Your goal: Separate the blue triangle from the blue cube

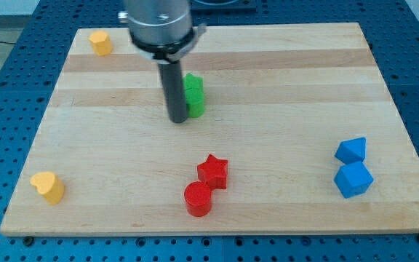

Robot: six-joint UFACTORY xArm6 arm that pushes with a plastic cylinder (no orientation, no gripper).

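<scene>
While my tip [178,120] is resting on the wooden board [282,87] in the far half of the scene, a little left of centre, the pair I am meant to split is lying well apart from it, toward the near right. The blue triangle [350,150] is sitting just beyond the blue cube [353,180], the two touching or very nearly so, stacked along a line running from far to near close to the board's right edge. So the move ahead is, as I judge it, turning on that line: the gap between them is facing left and right, and I am coming from the far left, which puts the triangle nearer to me than the cube. There is no hand here to open or close; the rod is holding nothing, and its end is standing just beside a green block [193,95], whose shape I cannot make out, immediately on its right; whether they are touching I cannot tell. A red star [213,172] and a red cylinder [198,199] are lying between me and the near edge, left of the direct path to the blue pair. Two yellow blocks, one at the far left corner [100,42] and one at the near left [48,186], are sitting well out of the way.
</scene>
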